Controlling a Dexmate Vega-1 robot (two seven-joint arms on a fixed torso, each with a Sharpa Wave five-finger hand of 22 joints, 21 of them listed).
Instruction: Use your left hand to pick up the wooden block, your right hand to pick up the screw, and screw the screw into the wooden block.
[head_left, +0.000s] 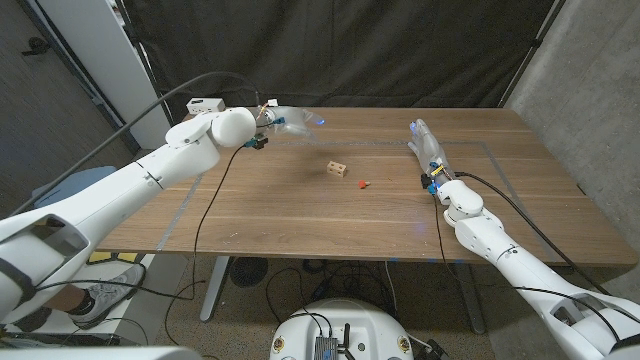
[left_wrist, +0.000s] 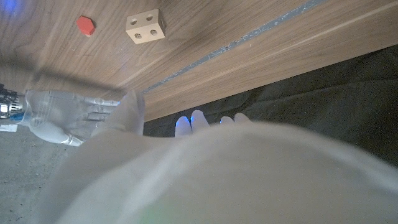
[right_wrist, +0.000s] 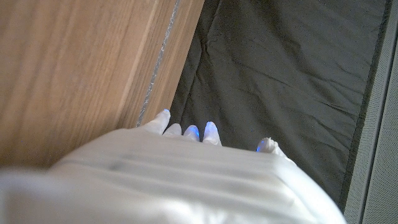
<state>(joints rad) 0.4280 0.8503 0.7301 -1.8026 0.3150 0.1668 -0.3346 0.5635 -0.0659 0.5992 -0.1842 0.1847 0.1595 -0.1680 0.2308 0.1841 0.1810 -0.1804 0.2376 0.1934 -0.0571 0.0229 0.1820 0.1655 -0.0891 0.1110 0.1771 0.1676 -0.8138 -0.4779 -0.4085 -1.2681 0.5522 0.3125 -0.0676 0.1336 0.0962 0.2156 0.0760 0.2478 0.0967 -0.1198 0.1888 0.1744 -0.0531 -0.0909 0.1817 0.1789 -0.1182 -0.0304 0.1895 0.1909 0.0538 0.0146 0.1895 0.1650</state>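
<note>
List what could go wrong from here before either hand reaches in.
1. The red screw is small and lies close beside the wooden block; the right robot hand could knock the block while pinching it.
2. The left robot hand could nudge the loose block and shift it toward the screw.

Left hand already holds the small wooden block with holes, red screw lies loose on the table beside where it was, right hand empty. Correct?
Not quite. The left hand holds nothing: the small light wooden block with holes lies on the wooden table, apart from that hand, as the head view shows. The rest stands: the small red screw lies loose on the table beside the block, and the right hand is empty.
</note>
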